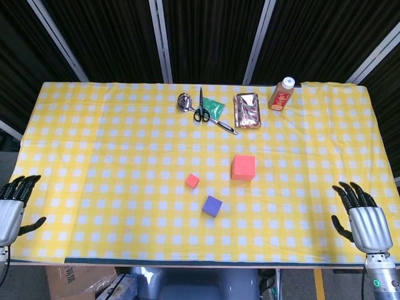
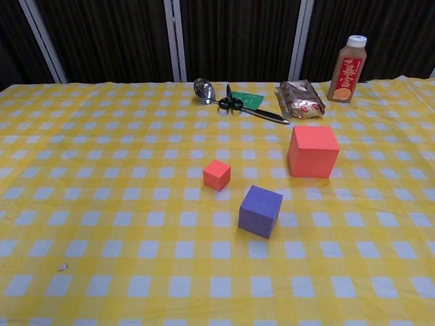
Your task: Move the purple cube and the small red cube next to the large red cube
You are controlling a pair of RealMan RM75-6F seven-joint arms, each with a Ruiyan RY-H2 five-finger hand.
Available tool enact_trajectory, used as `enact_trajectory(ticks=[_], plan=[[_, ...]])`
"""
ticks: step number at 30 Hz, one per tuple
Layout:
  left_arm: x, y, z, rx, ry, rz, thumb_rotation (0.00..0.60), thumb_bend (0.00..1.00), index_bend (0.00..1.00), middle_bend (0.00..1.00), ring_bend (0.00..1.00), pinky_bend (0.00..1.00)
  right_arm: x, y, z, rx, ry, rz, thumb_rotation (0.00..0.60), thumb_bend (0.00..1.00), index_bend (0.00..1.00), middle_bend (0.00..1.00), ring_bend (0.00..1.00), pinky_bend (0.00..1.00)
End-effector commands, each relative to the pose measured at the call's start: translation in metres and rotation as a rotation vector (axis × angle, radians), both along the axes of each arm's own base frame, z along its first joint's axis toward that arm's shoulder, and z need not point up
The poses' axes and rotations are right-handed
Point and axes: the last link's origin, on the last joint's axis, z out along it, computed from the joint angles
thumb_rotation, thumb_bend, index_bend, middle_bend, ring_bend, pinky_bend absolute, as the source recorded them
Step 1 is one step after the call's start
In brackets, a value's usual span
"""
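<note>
The large red cube [image 1: 243, 167] [image 2: 312, 151] sits right of the table's middle. To its left and slightly nearer lies the small red cube [image 1: 192, 181] [image 2: 217, 174]. The purple cube [image 1: 212, 205] [image 2: 260, 211] rests nearer the front edge, between the two red ones. All three stand apart from each other. My left hand [image 1: 12, 205] hovers at the table's front left corner, fingers spread, holding nothing. My right hand [image 1: 362, 219] is at the front right corner, also spread and empty. Neither hand appears in the chest view.
Along the far side lie a metal spoon [image 1: 185, 101], black scissors [image 1: 201, 109] on a green packet [image 1: 214, 107], a foil snack packet [image 1: 248, 110] and an orange-labelled bottle [image 1: 282, 94]. A yellow checked cloth [image 1: 112, 162] covers the table.
</note>
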Motion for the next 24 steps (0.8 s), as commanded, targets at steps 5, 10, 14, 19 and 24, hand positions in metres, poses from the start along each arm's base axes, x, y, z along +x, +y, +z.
enact_trajectory(ticks=[5,10,14,19,24], plan=[[0.001,0.0,0.002,-0.021,0.01,0.018,0.6,0.04,0.0,0.0,0.0,0.05,0.001,0.0,0.001,0.007,0.001,-0.021,0.6,0.42,0.0,0.0,0.0,0.06],[0.002,0.0,0.001,-0.025,0.009,0.021,0.6,0.04,0.0,0.0,0.0,0.05,0.001,0.001,0.003,0.016,-0.022,-0.035,0.6,0.42,0.0,0.0,0.0,0.06],[0.001,0.001,0.001,-0.027,-0.005,0.034,0.6,0.04,0.0,0.0,0.0,0.05,0.004,0.0,0.001,0.031,-0.035,-0.021,0.6,0.42,0.0,0.0,0.0,0.06],[0.002,0.002,0.0,-0.044,-0.017,0.044,0.6,0.04,0.0,0.0,0.0,0.05,0.016,-0.006,-0.005,0.098,-0.083,-0.005,0.6,0.42,0.0,0.0,0.0,0.06],[0.003,0.002,-0.001,-0.06,-0.027,0.049,0.6,0.04,0.0,0.0,0.0,0.05,0.04,-0.033,-0.008,0.183,-0.052,0.112,0.6,0.42,0.0,0.0,0.0,0.06]])
